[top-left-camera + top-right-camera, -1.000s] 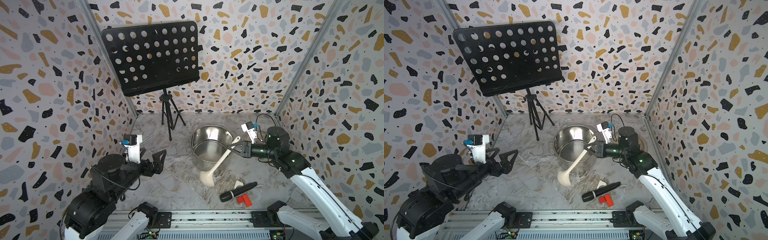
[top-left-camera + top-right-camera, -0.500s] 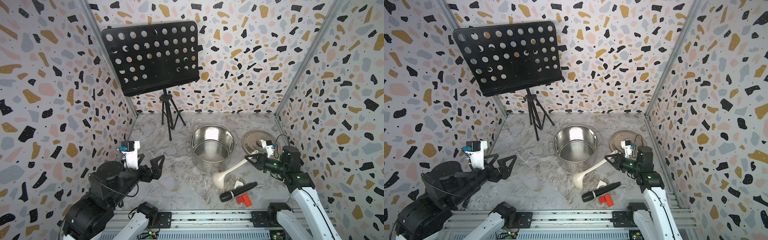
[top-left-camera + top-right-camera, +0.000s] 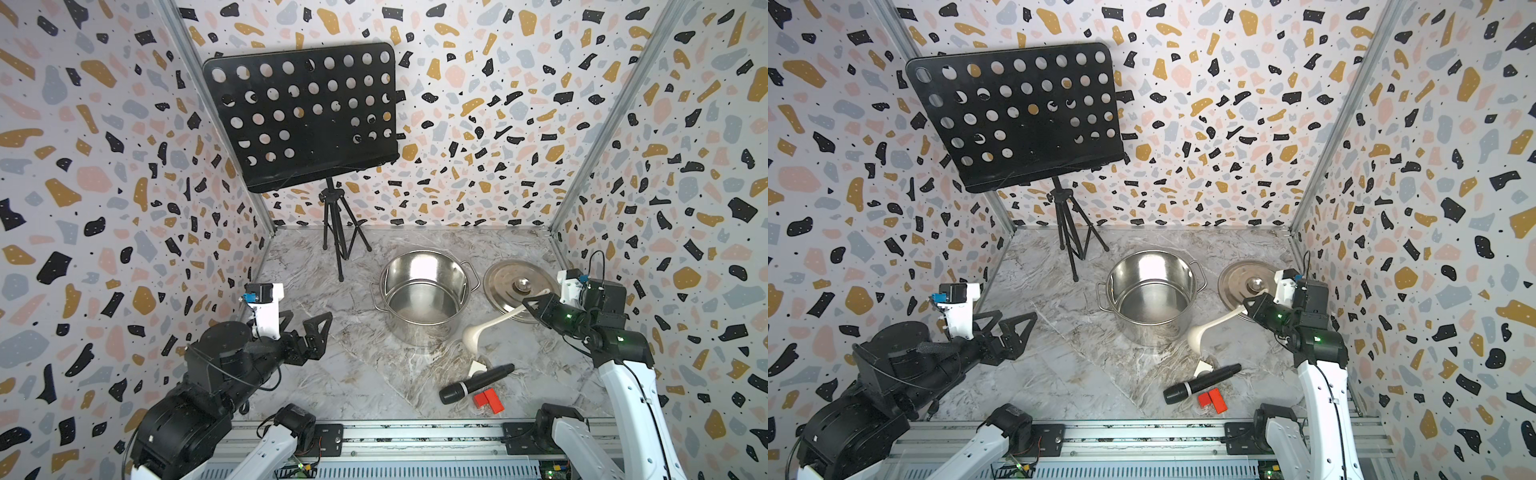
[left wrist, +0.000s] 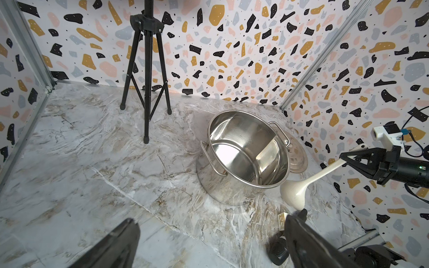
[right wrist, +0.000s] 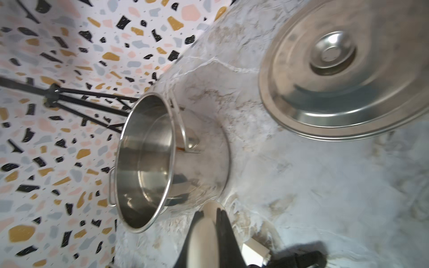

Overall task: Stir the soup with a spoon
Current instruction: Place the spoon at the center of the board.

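One marbled desk [image 3: 332,374] carries everything, and places here are given from the single steel pot [image 3: 415,334] standing upright near its middle. One black perforated music stand [image 3: 303,116] on a tripod rises behind the pot, toward the back wall and over to the left arm's side.

There are two arms. The left gripper [image 3: 307,322] hovers well apart from the pot on its left, with the jaws spread wide and nothing between them. The right gripper [image 3: 527,302] sits on the pot's right, above the near edge of the lid, with the jaws clenched on the far end of the spoon's handle.

One round steel lid [image 3: 505,282] lies flat, knob up, just beside the pot on its right.

One cream-white spoon [image 3: 473,336] slants down from the right jaws toward the pot. Its bowl hangs outside the pot, just beside the wall at the front right; whether it touches the desk cannot be told. The left wrist view shows the bowl [image 4: 293,192] close against the pot's outer wall.

One black microphone [image 3: 478,383] lies on the desk in front of the pot, toward the right. Two small red blocks [image 3: 488,400] lie side by side just beyond the microphone, farther from the pot. One small pale block [image 3: 477,368] sits between the spoon's bowl and the microphone.
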`<state>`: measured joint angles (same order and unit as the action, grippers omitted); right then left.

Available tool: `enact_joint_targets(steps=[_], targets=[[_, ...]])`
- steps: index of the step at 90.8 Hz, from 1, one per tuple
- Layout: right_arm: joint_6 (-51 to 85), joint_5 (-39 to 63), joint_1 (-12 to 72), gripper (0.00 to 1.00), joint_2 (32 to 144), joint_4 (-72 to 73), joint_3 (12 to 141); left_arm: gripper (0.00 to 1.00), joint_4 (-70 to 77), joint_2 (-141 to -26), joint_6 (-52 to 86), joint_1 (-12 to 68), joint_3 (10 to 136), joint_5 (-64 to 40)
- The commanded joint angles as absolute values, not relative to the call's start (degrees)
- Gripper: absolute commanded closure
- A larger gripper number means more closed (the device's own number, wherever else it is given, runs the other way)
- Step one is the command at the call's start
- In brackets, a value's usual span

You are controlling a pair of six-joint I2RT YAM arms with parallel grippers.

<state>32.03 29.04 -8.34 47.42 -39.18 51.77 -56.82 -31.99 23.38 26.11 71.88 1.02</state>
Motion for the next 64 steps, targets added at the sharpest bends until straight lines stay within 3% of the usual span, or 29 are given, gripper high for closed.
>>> enact_joint_targets(steps=[1,44,64], targets=[[30.1,20.9,-9.8,1.0,48.4,-38.2,52.4,0.01,-53.6,-31.9,23.7,26.3,70.9,-0.1],[54.0,31.6,-22.5,1.0,56.4,4.2,30.4,0.01,-53.1,-32.5,19.8,26.2,71.3,-0.1],[56.3,37.4,-30.1,1.0,67.0,11.9,26.6,0.0,-53.2,-31.5,19.7,26.2,70.8,0.4]])
